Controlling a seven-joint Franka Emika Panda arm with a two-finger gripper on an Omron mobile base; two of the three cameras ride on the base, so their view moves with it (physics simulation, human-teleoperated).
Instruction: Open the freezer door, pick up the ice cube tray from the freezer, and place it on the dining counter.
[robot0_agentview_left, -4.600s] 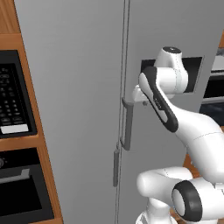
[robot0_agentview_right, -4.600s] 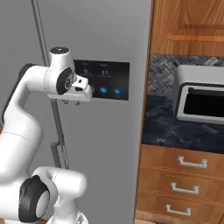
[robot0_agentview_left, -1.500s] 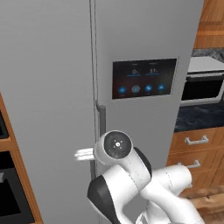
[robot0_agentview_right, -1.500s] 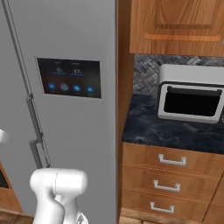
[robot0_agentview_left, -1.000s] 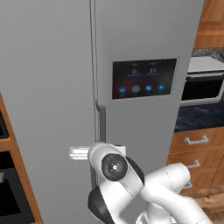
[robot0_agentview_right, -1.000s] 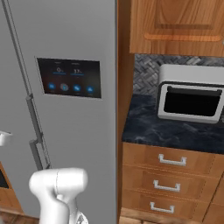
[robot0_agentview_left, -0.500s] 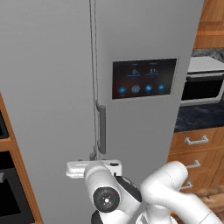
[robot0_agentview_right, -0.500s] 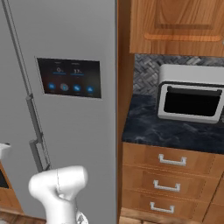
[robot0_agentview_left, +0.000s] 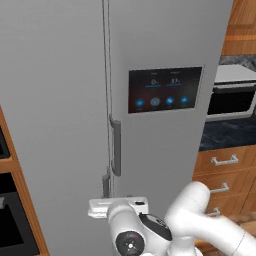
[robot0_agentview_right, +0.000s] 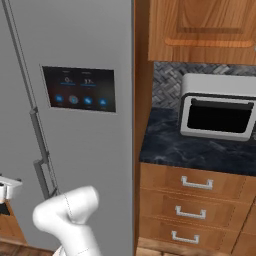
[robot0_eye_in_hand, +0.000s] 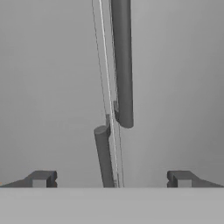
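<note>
The two bar handles (robot0_eye_in_hand: 103, 155) (robot0_eye_in_hand: 122, 61) stand out from closed grey doors (robot0_agentview_left: 55, 110), either side of the seam; flat door faces leave free room to left and right.

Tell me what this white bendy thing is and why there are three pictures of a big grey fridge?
The white bendy thing is a robot arm. At its end is a gripper, a hand with two small dark fingers. Two pictures come from cameras riding behind the arm, one on its left and one on its right. The third comes from a camera on the hand itself, so it looks very close. The tall grey doors belong to a fridge. The plain one is the freezer door, and the other carries a dark touchscreen. Each has a grey bar handle. The fingers are spread wide open in front of the handles, holding nothing. Both doors are shut. A white oven sits on the dark counter.
</note>
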